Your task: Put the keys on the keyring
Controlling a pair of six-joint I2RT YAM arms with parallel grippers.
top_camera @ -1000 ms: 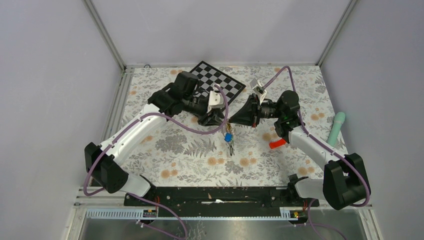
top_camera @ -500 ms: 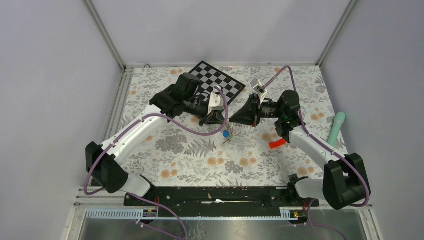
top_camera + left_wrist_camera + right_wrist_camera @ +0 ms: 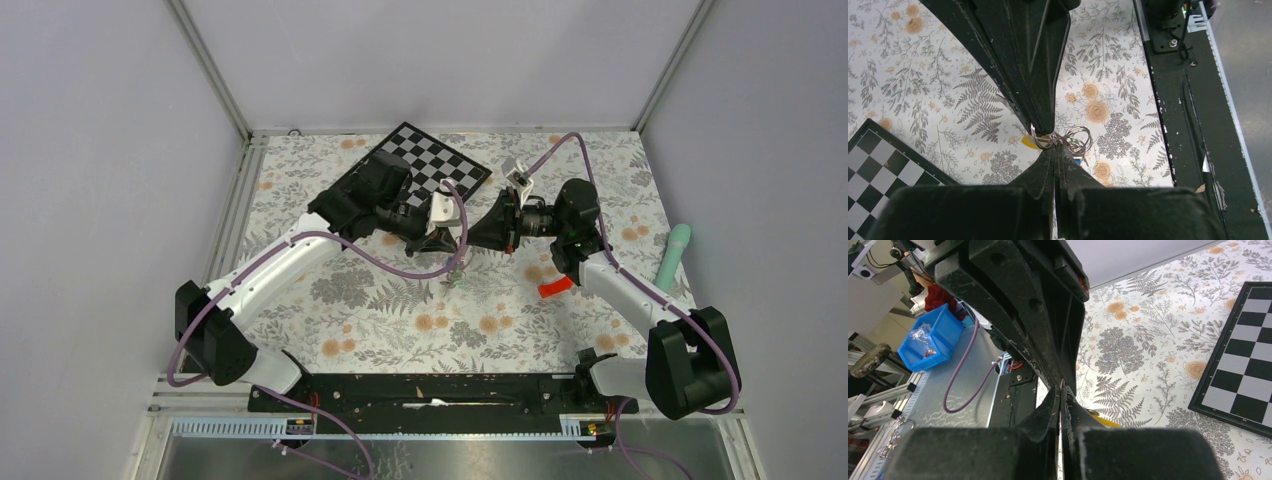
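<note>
My left gripper [image 3: 455, 243] and right gripper [image 3: 471, 242] meet tip to tip above the mat's middle. In the left wrist view the left gripper [image 3: 1054, 148] is shut on a bunch of thin metal rings [image 3: 1074, 138] carrying keys with a yellow tag [image 3: 1028, 142] and a blue tag [image 3: 1077, 159]. The right fingers [image 3: 1040, 107] reach in level from the right and pinch a wire loop [image 3: 1037, 141] of the same bunch. In the right wrist view the right gripper [image 3: 1061, 390] is shut on that thin loop, with the yellow tag [image 3: 1102, 421] beside it. A flat oval keyring does not show clearly.
A black-and-white checkerboard [image 3: 425, 165] lies behind the grippers. A red piece [image 3: 555, 288] and a teal cylinder [image 3: 674, 252] lie on the right of the floral mat. A purple cable loops under the left wrist. A blue bin [image 3: 930, 337] stands off the table.
My left gripper has moved right towards the right gripper. The bunch with the blue tag still hangs below the tips and is now mostly hidden from above.
</note>
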